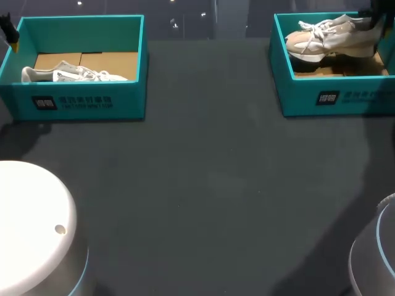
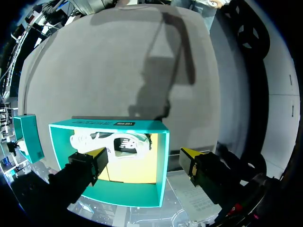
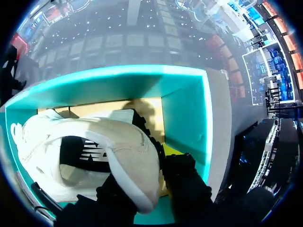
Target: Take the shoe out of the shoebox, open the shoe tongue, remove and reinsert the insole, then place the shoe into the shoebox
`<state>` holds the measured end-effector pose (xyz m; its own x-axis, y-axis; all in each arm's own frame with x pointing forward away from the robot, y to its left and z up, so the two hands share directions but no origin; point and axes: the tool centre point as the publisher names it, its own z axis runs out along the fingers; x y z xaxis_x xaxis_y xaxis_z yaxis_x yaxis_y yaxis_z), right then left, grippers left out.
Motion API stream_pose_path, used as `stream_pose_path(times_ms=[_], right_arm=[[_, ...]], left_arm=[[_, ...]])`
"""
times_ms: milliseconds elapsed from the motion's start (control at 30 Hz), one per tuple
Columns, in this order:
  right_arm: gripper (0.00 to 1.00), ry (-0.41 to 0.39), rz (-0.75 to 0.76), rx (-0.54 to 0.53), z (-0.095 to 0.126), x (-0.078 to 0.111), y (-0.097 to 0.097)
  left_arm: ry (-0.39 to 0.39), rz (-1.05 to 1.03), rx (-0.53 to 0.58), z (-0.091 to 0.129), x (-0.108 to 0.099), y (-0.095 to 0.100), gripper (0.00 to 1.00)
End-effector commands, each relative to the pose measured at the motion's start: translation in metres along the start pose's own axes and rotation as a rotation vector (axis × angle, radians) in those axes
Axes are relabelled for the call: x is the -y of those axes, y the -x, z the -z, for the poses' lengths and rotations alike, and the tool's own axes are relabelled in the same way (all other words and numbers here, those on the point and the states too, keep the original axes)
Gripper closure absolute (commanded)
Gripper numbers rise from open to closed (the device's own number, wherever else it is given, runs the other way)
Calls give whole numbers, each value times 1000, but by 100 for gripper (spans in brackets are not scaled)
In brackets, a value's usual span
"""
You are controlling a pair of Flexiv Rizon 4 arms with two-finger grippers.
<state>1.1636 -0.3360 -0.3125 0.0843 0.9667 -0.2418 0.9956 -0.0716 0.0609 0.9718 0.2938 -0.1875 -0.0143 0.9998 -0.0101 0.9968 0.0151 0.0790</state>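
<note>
beige shoe (image 3: pixel 102 142) pinched in right claw (image 3: pixel 149 176); left claw (image 2: pixel 144 158) spread wide.

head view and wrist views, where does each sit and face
Head view: above, behind, facing down on the table; arm bases show.
Left wrist view: over the left box, facing its shoe; open left gripper shows.
Right wrist view: at the right box, facing in; right gripper grips the second shoe.
Shared with head: both boxes.

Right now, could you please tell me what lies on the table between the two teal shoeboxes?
Nothing does: in the head view, the dark table between the left shoebox and the right shoebox is bare.
</note>
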Motion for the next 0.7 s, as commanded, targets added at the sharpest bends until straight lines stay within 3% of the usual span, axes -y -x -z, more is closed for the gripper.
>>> stream_pose_path(times_ms=[33, 367, 700], right_arm=[[100, 19, 3, 17, 33, 9, 3], [100, 57, 11, 70, 75, 6, 13], [100, 82, 10, 106, 97, 3, 27]], left_arm=[[1, -1, -2, 0, 0, 0, 0], [1, -1, -2, 0, 0, 0, 0], [1, -1, -2, 0, 0, 0, 0]])
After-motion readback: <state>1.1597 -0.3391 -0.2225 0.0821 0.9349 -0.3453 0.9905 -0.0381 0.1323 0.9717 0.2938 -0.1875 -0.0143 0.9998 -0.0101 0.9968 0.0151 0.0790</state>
